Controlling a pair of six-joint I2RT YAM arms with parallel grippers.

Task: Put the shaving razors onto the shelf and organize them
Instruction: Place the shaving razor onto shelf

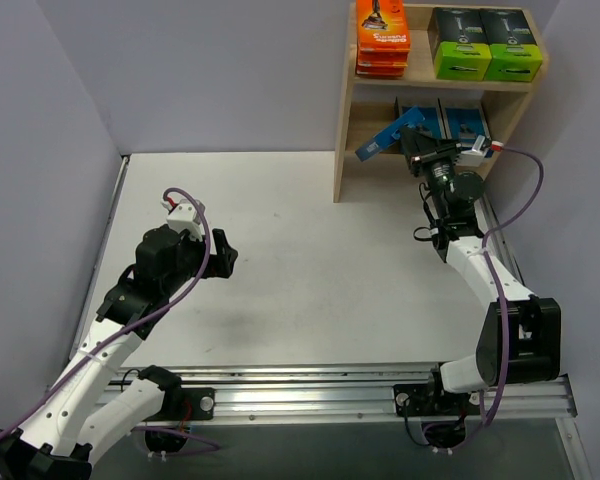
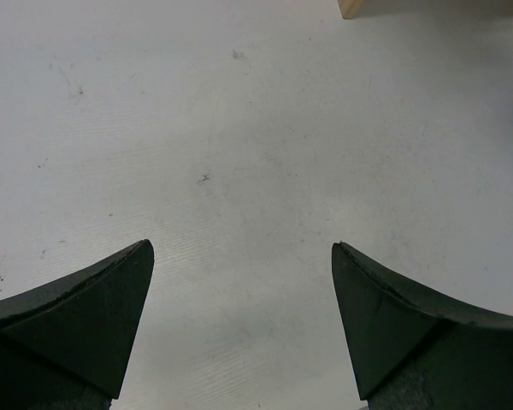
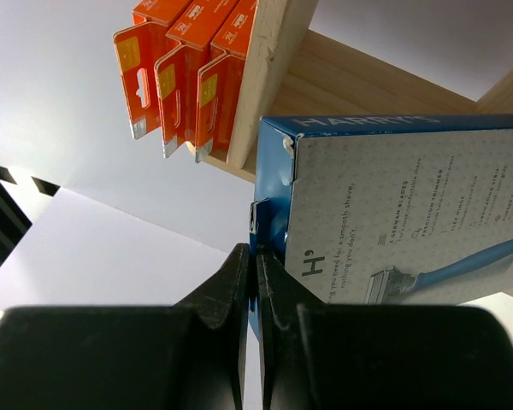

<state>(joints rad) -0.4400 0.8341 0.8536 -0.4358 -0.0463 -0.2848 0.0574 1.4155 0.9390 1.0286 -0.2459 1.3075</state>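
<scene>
At the far right of the desk (image 1: 280, 220): 1 light wooden 2-tier shelf (image 1: 344, 130) with side panels.

- Upper tier, left: 3 orange razor packs (image 1: 383, 38), stacked flat. In the right wrist view their hang tabs stick out past the board's edge.
- Upper tier, right: 2 black boxes (image 1: 485, 45), side by side, lime-green ends facing the near side.
- Lower tier: 2 light-blue razor packs (image 1: 420, 117), lying flat side by side.
- Front left of the lower tier, near the left side panel: 1 HARRY'S pack (image 3: 402, 205), light blue and tilted. Whether it touches the shelf cannot be told.
- Right end effector (image 3: 255, 256): fingers pressed together on the hang tab at that pack's end, holding it up.
- Left end effector (image 2: 242, 244): spread wide and holding nothing, over bare desk at the near left, well apart from the shelf.
</scene>
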